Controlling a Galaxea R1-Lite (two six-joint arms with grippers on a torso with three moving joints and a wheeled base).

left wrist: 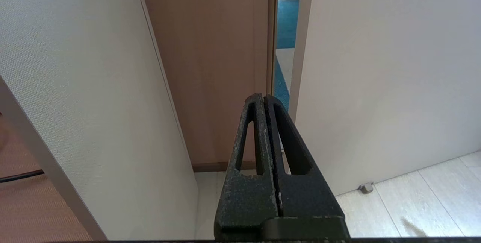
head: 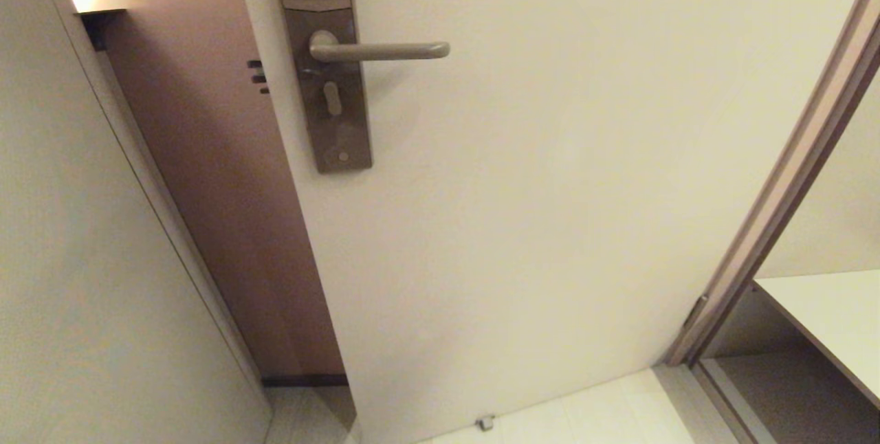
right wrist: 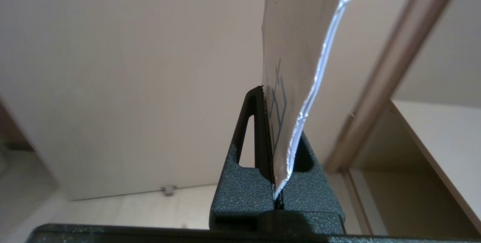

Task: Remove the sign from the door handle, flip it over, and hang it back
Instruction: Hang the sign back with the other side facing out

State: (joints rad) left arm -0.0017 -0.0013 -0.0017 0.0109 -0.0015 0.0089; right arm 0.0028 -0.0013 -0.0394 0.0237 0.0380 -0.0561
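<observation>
Already off the bare door handle [head: 378,51], the sign [right wrist: 300,47] stands edge-on, pinched low in the right end effector [right wrist: 276,130]. It looks light, thin and slightly bendy (probably slick-faced), so grip flat beside the hole. The left end effector [left wrist: 264,100] is pressed together, empty.

1. The left gripper [left wrist: 264,98] is black, with a rough, grainy, matte surface.
2. Its two fingers [left wrist: 250,130] taper from a broad base to narrow rounded tips, and each has a long triangular cut-out through it.
3. Pale specks of wear show along the inner edges of those fingers.
4. The right gripper [right wrist: 263,92] has the same black pebbled finish, tapered shape and cut-outs.
5. A dark flat housing edge runs below each gripper's base.
</observation>
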